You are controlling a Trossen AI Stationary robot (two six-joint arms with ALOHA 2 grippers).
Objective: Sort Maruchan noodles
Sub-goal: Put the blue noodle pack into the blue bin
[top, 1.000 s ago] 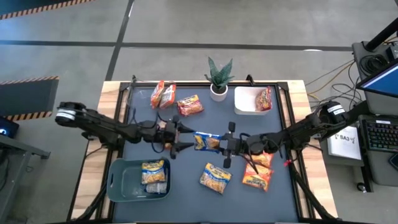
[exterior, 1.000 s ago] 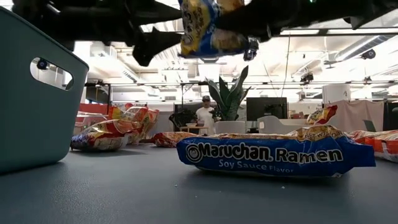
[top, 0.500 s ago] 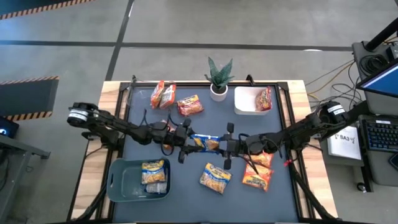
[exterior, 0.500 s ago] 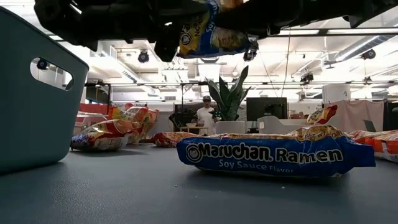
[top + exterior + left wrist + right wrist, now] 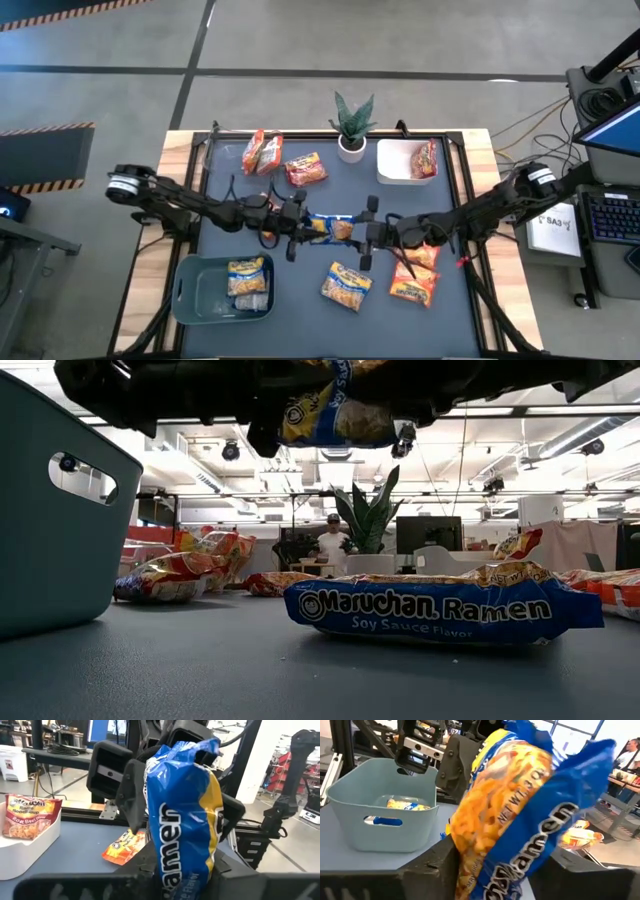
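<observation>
A blue-and-yellow Maruchan noodles packet (image 5: pixel 328 228) hangs in the air over the middle of the table, between my two grippers. My left gripper (image 5: pixel 303 226) reaches in level from the table's left and is shut on the packet's left end. My right gripper (image 5: pixel 358 232) reaches in level from the right, with the packet's right end between its fingers. In the low view the packet (image 5: pixel 335 415) shows high above the tabletop. Several other noodle packets lie flat on the table. My left gripper pinches the packet's left end (image 5: pixel 175 865) between its two fingers, coming level from the table's left. The packet stands on edge, lifted clear of the table. My right gripper has the packet's right end (image 5: pixel 485 865) between its two fingers, level from the table's right; the fingers are opening, wider than the packet's end.
A teal bin (image 5: pixel 185 290) at the near left holds blue-and-yellow packets. A white tray (image 5: pixel 385 165) at the far right holds a red packet, beside a potted plant (image 5: pixel 350 125). Loose packets lie at the far left (image 5: pixel 262 152), near middle (image 5: pixel 345 285) and near right (image 5: pixel 415 280).
My left gripper has gone toward the table's right, onto the packet's left end, and has shut on it. The packet has stayed in the air between the two grippers.
</observation>
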